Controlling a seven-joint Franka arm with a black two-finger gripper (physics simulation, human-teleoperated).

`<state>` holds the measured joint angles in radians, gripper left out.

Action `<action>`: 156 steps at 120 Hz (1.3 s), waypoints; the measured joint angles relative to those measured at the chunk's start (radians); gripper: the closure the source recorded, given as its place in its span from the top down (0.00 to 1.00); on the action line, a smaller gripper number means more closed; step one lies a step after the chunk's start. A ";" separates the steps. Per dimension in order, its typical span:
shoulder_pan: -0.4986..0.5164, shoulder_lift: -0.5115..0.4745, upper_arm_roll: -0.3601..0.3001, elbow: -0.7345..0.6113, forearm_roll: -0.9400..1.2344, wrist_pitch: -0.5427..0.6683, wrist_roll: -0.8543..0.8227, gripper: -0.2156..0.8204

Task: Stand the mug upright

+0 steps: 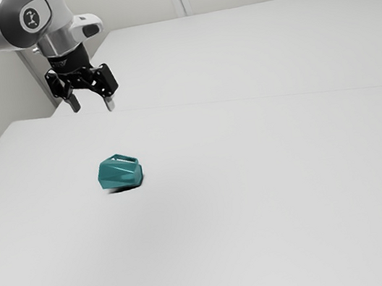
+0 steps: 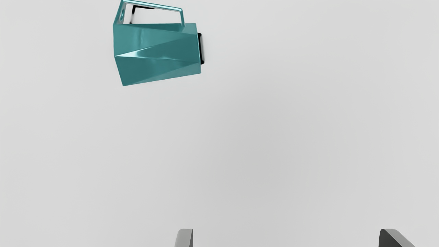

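My gripper [image 1: 93,109] hangs above the table, open, with nothing between its fingers. The teal faceted mug [image 1: 119,172] lies on its side on the table, lower than the gripper and apart from it. In the wrist view the mug [image 2: 157,51] shows its angular handle out to one side, well beyond the fingertips of the gripper [image 2: 286,236], which stand wide apart.
The white table [image 1: 259,198] spreads around the mug. Behind it in the exterior view is a large white surface [image 1: 256,51], with pale walls around. A dark thin line crosses the exterior view's lower left corner.
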<state>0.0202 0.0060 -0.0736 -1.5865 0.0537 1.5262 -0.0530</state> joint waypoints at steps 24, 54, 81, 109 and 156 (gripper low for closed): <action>0.007 -0.001 0.001 -0.001 -0.001 0.001 0.001 0.78; 0.013 0.010 0.005 -0.001 -0.002 0.002 0.006 0.78; 0.050 0.057 0.007 0.019 -0.004 0.019 0.021 0.78; 0.150 0.090 0.015 0.012 -0.041 0.097 0.055 0.78; 0.310 0.103 0.015 -0.018 -0.212 0.193 0.176 0.78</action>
<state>0.3297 0.1087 -0.0583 -1.6048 -0.1583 1.7194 0.1233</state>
